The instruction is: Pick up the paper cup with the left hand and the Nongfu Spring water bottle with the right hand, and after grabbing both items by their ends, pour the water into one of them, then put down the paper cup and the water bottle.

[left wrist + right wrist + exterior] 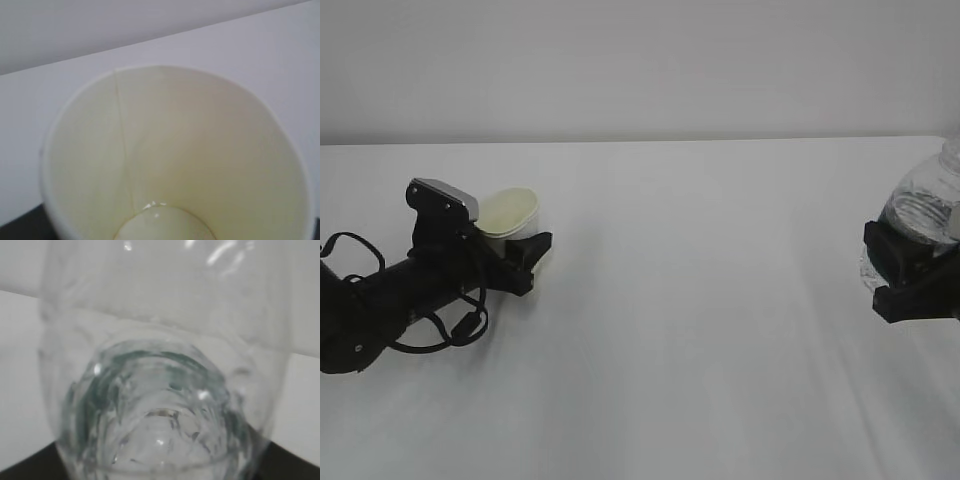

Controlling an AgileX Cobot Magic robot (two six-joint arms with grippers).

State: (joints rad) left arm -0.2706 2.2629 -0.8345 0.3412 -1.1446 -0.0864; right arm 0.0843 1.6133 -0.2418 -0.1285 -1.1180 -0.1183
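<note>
Grasp step: your left hand (525, 262) jaws bracket the paper cup (510, 212) at 9 o'clock; right hand (910, 275) jaws clamp the Nongfu Spring water bottle (925, 205) at 3. Next: lift the cup off the desk (700, 330), converge.

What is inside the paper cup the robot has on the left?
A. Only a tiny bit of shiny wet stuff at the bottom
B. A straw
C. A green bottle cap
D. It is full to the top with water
A: looking down into the paper cup, the cream inside walls are bare and only a small glinting patch shows at the very bottom, with no cap or straw.
</note>
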